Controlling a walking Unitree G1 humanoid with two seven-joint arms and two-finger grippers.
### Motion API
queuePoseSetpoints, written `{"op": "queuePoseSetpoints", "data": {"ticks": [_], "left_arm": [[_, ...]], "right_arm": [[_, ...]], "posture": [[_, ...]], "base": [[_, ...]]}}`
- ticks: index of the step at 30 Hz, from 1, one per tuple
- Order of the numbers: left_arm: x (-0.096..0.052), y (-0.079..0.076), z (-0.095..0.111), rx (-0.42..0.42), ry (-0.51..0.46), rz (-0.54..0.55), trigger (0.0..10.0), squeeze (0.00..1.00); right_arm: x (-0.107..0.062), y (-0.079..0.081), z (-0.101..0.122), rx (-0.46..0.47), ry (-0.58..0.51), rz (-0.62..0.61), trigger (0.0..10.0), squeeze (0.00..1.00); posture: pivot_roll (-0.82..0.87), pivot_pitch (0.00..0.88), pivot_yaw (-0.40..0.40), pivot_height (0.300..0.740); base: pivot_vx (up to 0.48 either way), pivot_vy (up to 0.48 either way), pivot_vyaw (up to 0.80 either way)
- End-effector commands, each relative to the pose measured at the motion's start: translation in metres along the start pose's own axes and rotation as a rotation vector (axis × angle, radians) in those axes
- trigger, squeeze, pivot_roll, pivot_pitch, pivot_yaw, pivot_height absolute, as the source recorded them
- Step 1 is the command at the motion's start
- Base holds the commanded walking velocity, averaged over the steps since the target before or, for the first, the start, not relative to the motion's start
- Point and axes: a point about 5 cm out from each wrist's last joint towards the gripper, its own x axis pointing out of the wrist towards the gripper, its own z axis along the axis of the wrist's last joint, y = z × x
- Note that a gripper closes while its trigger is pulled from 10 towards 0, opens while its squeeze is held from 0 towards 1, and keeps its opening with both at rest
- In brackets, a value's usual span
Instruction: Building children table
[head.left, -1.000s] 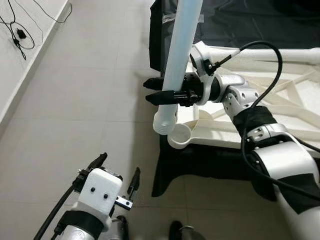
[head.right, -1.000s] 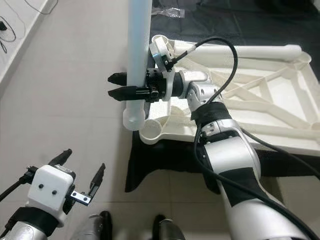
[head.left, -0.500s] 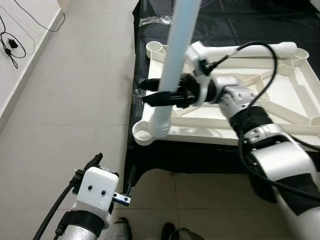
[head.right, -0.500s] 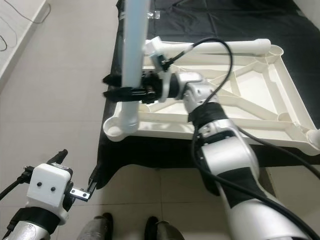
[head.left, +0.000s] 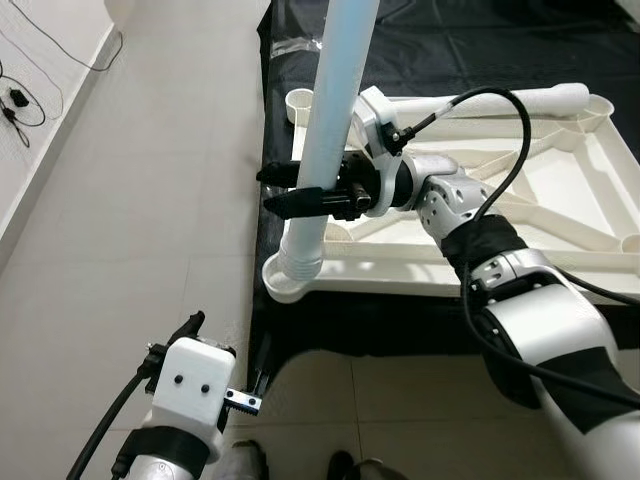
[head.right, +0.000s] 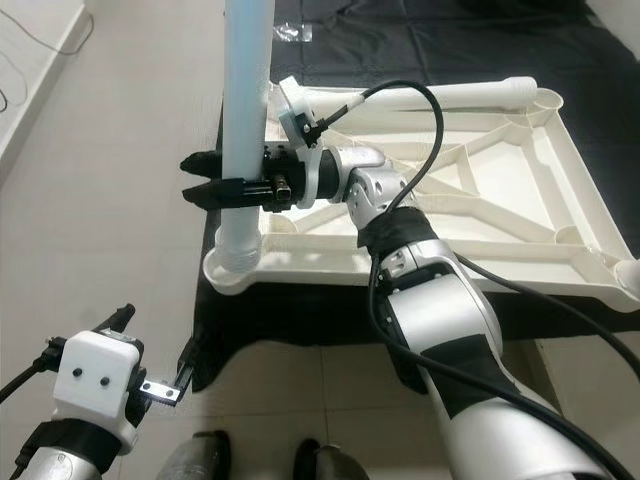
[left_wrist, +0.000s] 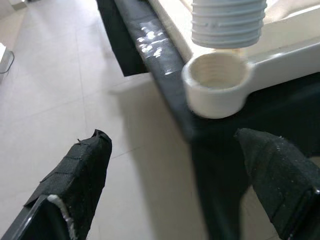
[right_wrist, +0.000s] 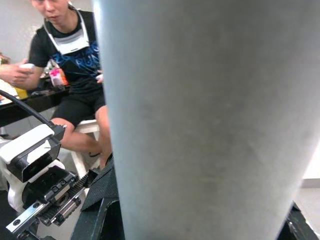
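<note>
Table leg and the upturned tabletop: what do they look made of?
Table leg: looks like moulded plastic, pale blue-white, smooth satin finish, ridged threads at its lower end.
Tabletop: likely the same kind of plastic, cream-white, matte, with moulded ribs and a threaded corner socket.
The right gripper holds the leg.

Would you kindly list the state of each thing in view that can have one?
Leg: upright, held by the right claw, threaded end just above the socket, not yet seated.
Socket: empty, open upward.
Tabletop: upside down on the black sheet.
Second leg: lying along the tabletop's far edge.
Right claw: shut on the leg.
Left claw: open, holding nothing, off the table's edge at about table-top height.
</note>
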Motion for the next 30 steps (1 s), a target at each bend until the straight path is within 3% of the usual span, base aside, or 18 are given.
{"op": "queuePoseSetpoints", "data": {"ticks": [1, 16, 22, 30], "left_arm": [[-0.002, -0.002, -0.004, -0.001, 0.026, -0.007, 10.0, 0.0], [-0.004, -0.005, -0.004, -0.01, 0.031, -0.015, 10.0, 0.0], [-0.004, -0.006, -0.001, -0.009, 0.024, -0.026, 10.0, 0.0], [-0.006, -0.006, 0.0, -0.01, 0.02, -0.026, 10.0, 0.0]], "right_arm": [[0.008, 0.0, 0.002, -0.02, 0.003, 0.036, 0.0, 0.0], [0.01, 0.003, -0.008, -0.051, 0.114, 0.058, 0.0, 0.0], [0.026, 0.008, -0.026, -0.088, 0.223, 0.137, 0.0, 0.0], [0.018, 0.003, -0.028, -0.098, 0.271, 0.09, 0.0, 0.0]], "posture": [[0.19, 0.275, -0.061, 0.74], [0.19, 0.294, -0.06, 0.74], [0.2, 0.306, -0.056, 0.74], [0.2, 0.306, -0.056, 0.74]], "base": [[0.0, 0.0, 0.0], [0.0, 0.0, 0.0], [0.0, 0.0, 0.0], [0.0, 0.0, 0.0]]}}
